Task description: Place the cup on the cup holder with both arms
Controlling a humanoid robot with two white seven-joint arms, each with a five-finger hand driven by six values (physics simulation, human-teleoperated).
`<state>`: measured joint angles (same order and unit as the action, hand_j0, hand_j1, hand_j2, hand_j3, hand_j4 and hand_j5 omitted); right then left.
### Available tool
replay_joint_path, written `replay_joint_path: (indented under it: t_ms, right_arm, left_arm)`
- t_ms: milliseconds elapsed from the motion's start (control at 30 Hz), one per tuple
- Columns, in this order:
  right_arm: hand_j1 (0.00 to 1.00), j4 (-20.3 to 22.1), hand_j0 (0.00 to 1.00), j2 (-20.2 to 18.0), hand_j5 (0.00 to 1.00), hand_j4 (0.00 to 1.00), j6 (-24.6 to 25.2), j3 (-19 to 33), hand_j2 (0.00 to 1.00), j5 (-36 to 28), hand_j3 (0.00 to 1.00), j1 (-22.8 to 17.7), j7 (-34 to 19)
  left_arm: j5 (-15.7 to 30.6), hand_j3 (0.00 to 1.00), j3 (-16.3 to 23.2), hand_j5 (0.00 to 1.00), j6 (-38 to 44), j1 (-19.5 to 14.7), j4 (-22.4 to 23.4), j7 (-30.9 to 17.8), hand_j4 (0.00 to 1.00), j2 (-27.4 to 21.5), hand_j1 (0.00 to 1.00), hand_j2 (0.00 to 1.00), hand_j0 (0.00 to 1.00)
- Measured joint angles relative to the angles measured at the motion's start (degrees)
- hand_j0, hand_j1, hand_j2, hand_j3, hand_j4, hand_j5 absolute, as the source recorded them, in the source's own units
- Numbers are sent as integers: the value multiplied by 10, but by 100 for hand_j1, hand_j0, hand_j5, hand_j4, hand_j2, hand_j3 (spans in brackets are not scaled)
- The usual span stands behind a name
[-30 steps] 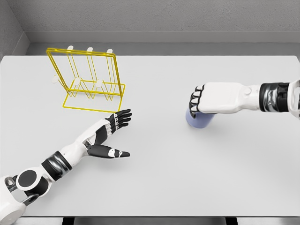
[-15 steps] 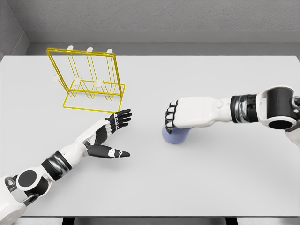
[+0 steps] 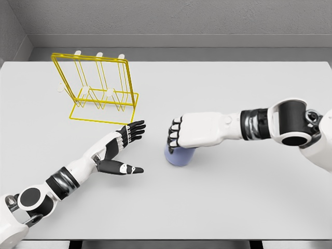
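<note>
A pale blue cup (image 3: 179,156) stands on the white table (image 3: 218,207) just right of centre, mostly covered from above by my right hand (image 3: 175,136), whose fingers curl around its top. My left hand (image 3: 129,148) lies open a short way to the cup's left, fingers spread and pointing up-right, thumb out, holding nothing. The yellow wire cup holder (image 3: 97,88) with white pegs stands at the back left, beyond the left hand.
A grey wall runs behind the table's far edge. The table's front edge lies close below my left forearm (image 3: 72,174).
My right hand has slid left across the table with the cup in it, from the right side toward the centre. The left arm has stayed still.
</note>
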<state>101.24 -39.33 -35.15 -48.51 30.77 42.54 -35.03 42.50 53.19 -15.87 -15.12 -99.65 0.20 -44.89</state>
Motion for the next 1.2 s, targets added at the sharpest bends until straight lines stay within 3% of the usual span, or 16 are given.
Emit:
replay_joint_path:
  t_ms: [333,433,533,700,833,1033,1200]
  right_arm:
    - [100,0,100,-2,100,100,0,8,100,0,100,-2,0]
    - [100,0,100,-5,100,100,0,33,100,-10,100,-2,0]
    - [100,0,100,-29,100,100,0,89,100,-59,100,-11,0]
    - [100,-4,100,-81,100,100,-1,264,100,-133,100,-153,0]
    - [100,-28,100,-97,100,100,0,367,100,-164,100,-189,0]
    - [100,-74,100,-92,100,100,0,402,100,-190,100,-230,0]
    - [100,-111,100,-63,100,100,0,407,100,-193,100,-262,0]
  left_arm:
    - [0,100,0,100,0,-1,0,0,100,0,100,100,100]
    - [0,100,0,100,0,-1,0,0,100,0,100,100,100]
    - [0,100,0,100,0,-1,2,0,100,4,100,100,100]
    - [-2,100,1,100,20,-18,8,0,100,24,100,100,100]
    - [-3,100,2,100,35,-35,18,0,100,45,100,100,100]
    - [-3,100,19,100,40,-55,27,0,100,62,100,100,100]
    - [-4,100,37,100,51,-68,28,0,100,70,100,100,100]
